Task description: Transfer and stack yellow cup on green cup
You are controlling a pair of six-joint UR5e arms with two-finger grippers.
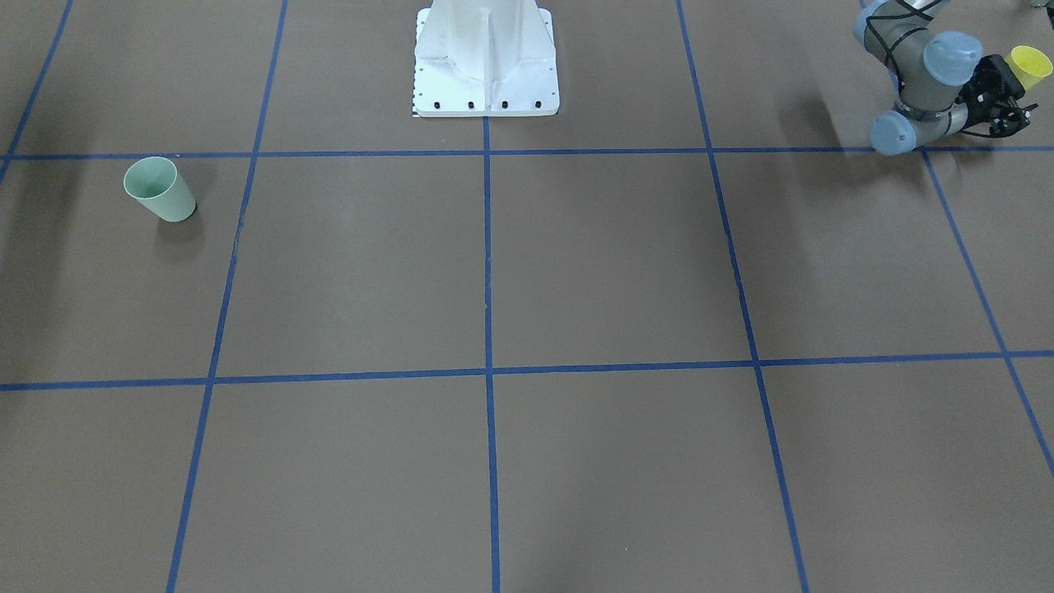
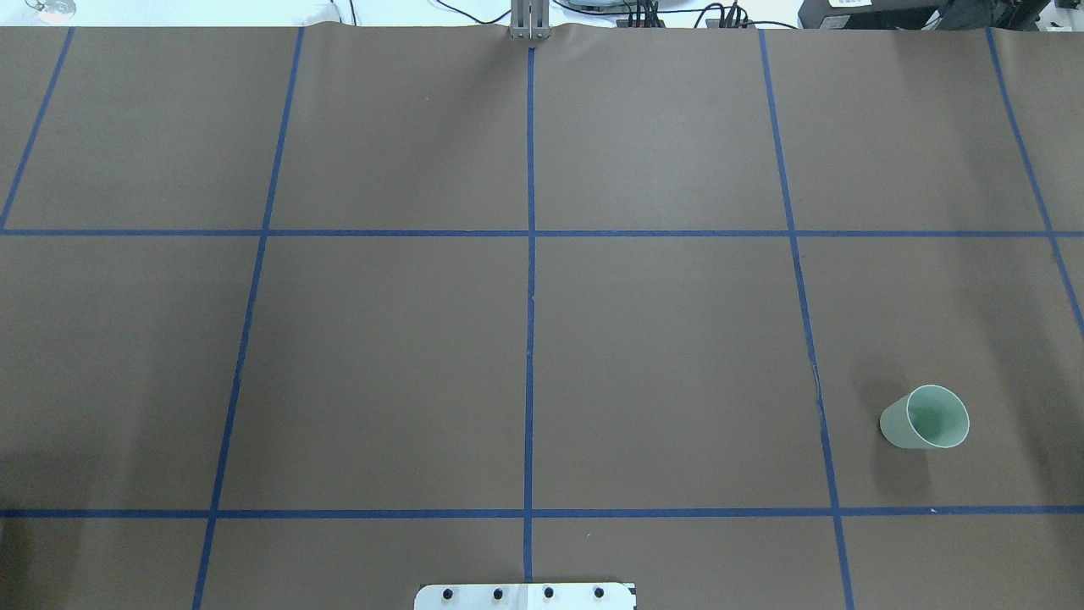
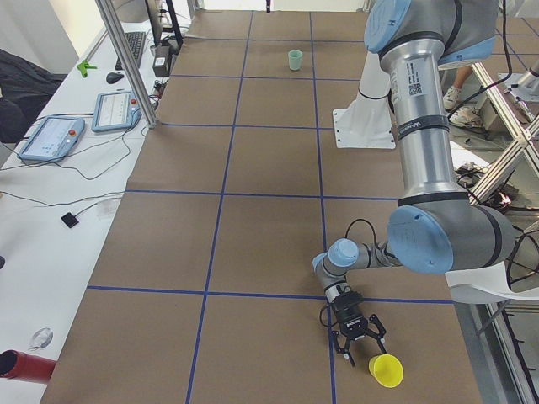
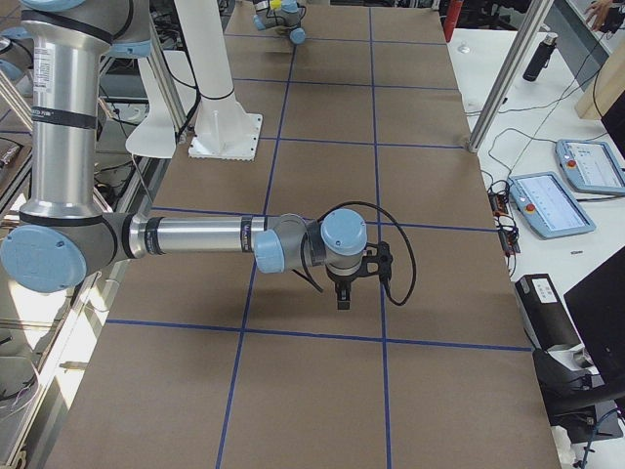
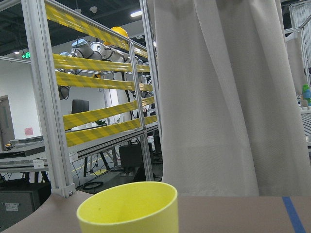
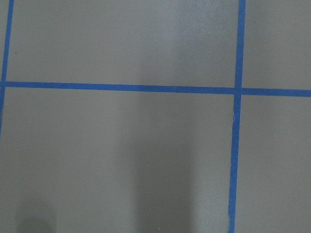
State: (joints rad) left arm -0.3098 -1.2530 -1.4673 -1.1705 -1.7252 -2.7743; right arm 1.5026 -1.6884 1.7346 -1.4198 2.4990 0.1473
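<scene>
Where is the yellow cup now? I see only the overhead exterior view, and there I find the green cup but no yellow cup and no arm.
Observer: The yellow cup stands upright near the end of the table on the robot's left, outside your frame.
Operator: Does the left gripper hold it already?
Observer: It seems not. In the exterior left view the left gripper is low over the table with its fingers spread, and the cup stands just beside them, not between them.
</scene>
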